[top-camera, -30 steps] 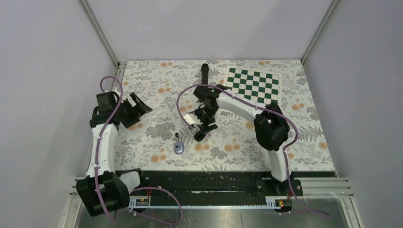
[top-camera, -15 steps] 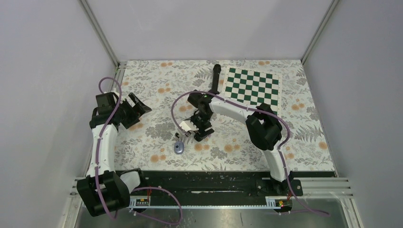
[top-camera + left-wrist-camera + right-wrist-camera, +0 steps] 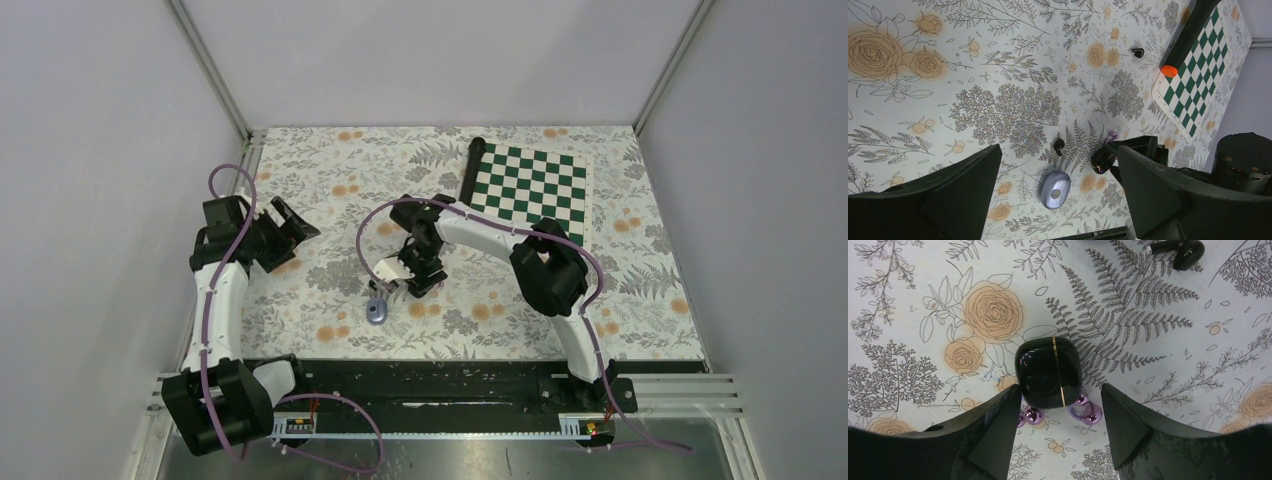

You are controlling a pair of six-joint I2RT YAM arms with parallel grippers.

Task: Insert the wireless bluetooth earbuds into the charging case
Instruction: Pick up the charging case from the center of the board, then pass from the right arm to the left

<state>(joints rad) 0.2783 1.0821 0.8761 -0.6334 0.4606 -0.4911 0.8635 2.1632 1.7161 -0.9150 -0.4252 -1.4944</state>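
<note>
Top view first: you're stretching your right claw (image 3: 418, 285) out over the middle of the floral surface (image 3: 330, 180). It's covering the black case, so I can't pick that out here. The lilac charging case (image 3: 376, 312) is lying just beside the claw, on its near-left, and it looks closed. Your left claw (image 3: 290, 222) is hanging wide open far off to the left, probably parked there to leave the right arm room.

Left wrist view: the left claw (image 3: 1060, 150) is gaping with nothing between its jaws. Past it, the black case (image 3: 1103, 160) is sitting right at the right claw's tips. One of the lilac earbuds (image 3: 1112, 135) is peeking out just beside the black case. A black earbud (image 3: 1059, 145) is lying near the case's other side, with the lilac charging case (image 3: 1055, 182) close by.

Right wrist view: the right claw (image 3: 1060, 390) is standing open, gripping nothing. The black case (image 3: 1049, 371), lid shut, is sitting between its tips. The lilac earbuds (image 3: 1033, 415) are nestling against the case's edge nearest the camera, deeper inside the jaws. A black earbud (image 3: 1183, 251) is lying well beyond the case. You seem to be framing the case, not the buds.
</note>
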